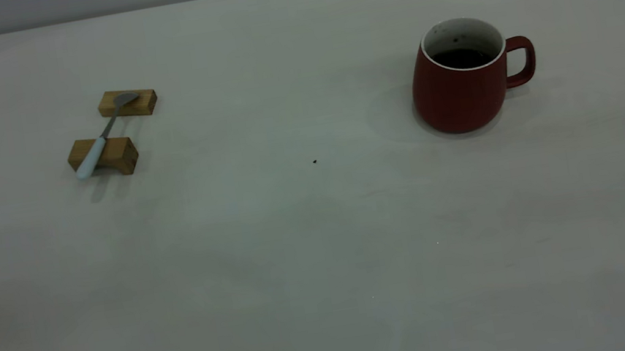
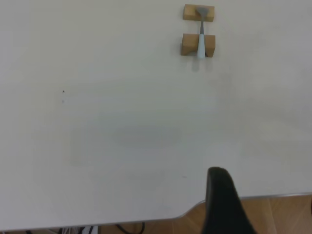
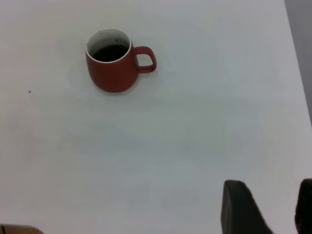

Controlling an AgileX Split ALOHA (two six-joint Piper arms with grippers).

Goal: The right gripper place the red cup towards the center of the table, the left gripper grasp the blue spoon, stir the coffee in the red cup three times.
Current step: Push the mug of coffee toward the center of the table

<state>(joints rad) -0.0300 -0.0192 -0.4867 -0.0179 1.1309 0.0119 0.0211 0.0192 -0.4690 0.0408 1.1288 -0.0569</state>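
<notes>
The red cup [image 1: 463, 88] stands upright on the right side of the table [image 1: 323, 248], handle pointing right, with dark coffee [image 1: 461, 58] inside. In the right wrist view the red cup [image 3: 113, 62] is far ahead of my right gripper [image 3: 270, 207], which is open and empty above bare table. The blue spoon [image 1: 97, 145] lies across two wooden blocks [image 1: 103, 156] at the left, pale handle toward the near side. My left gripper [image 2: 265, 204] hovers at the table's edge, far from the blue spoon [image 2: 201, 39], open and empty, with one finger [image 2: 220, 200] showing. Neither arm appears in the exterior view.
A tiny dark speck [image 1: 315, 161] lies near the table's middle. The table's rounded corner [image 2: 187, 214] and wooden floor [image 2: 273, 214] sit under the left gripper. A wide stretch of bare table separates cup and spoon.
</notes>
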